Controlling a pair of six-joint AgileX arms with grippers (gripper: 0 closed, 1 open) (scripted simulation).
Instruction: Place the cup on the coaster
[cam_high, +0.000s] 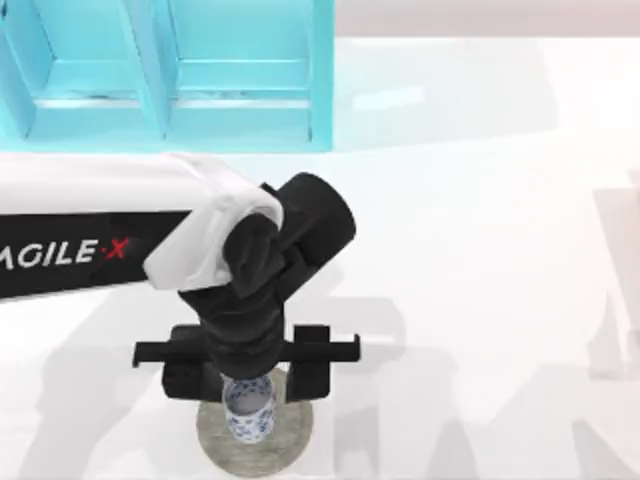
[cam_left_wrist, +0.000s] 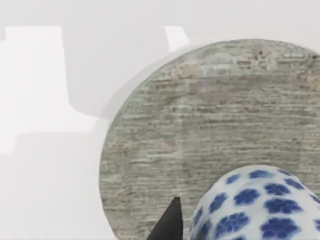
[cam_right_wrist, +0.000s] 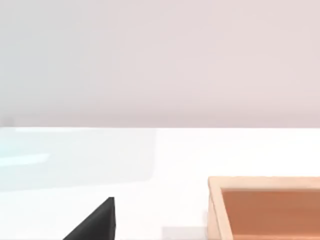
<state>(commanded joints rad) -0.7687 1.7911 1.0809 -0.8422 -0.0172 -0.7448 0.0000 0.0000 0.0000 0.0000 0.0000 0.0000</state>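
Where the top view's near edge cuts the table (cam_high: 480, 250), the coaster (cam_high: 254, 437) lies flat, a mottled grey disc, and everything else is placed from it. The cup (cam_high: 248, 408) stands upright over the coaster's far half, its white wall dotted with blue flowers; whether its base touches the disc I cannot tell. The left gripper (cam_high: 247, 385) hangs directly above the coaster, one black finger (cam_left_wrist: 167, 225) just beside the cup's wall in the left wrist view, and I cannot tell whether the fingers pinch the cup or stand spread. Beyond the coaster, at the table's far left, stands a turquoise shelf (cam_high: 170, 70). The right wrist view shows a wooden tray (cam_right_wrist: 265, 207) on the white table.
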